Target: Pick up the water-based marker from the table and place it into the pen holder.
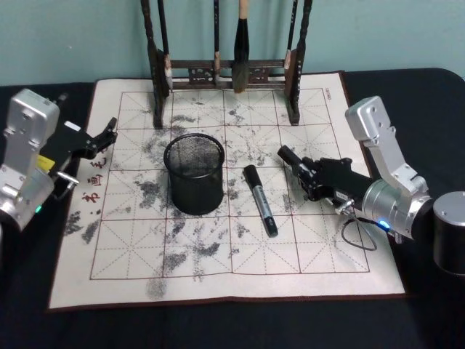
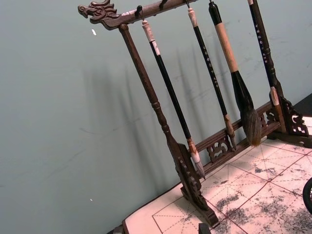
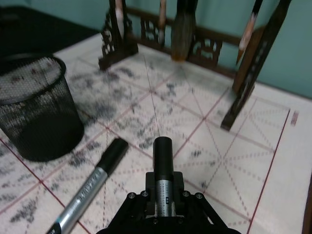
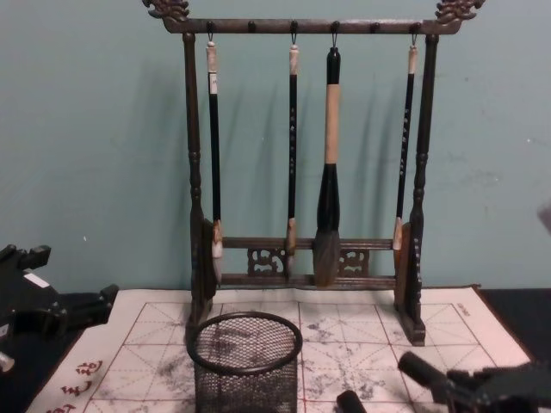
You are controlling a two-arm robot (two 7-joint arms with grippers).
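Table (image 1: 436,80): dark top, largely covered by a cream mat (image 1: 320,254) with a red grid and grey ink stains.

Rack (image 4: 194,172): stood at the back edge of the mat, four brushes (image 4: 327,172) hung from its top bar.

Holder (image 1: 194,182): black mesh cup, stood upright on the mat, left of centre and in front of the rack's left post. It is well apart from the rack.

Right claw (image 1: 304,170): reached in from the right, low over the right half of the mat. It is clamped on the held marker (image 3: 163,161), gripped at the silver barrel, with the black cap stuck out ahead toward the rack. Whether the cap clears the mat cannot be told.

Left claw (image 1: 107,134): parked at the mat's left edge, level with the holder and well apart from it, aimed toward the rack. Its state cannot be told.

Loose marker (image 1: 260,200): laid flat on the mat between the holder and the right claw, just beside the holder without touching it. The black cap is pointed toward the rack and the silver barrel toward the robot. It is untouched by either claw.
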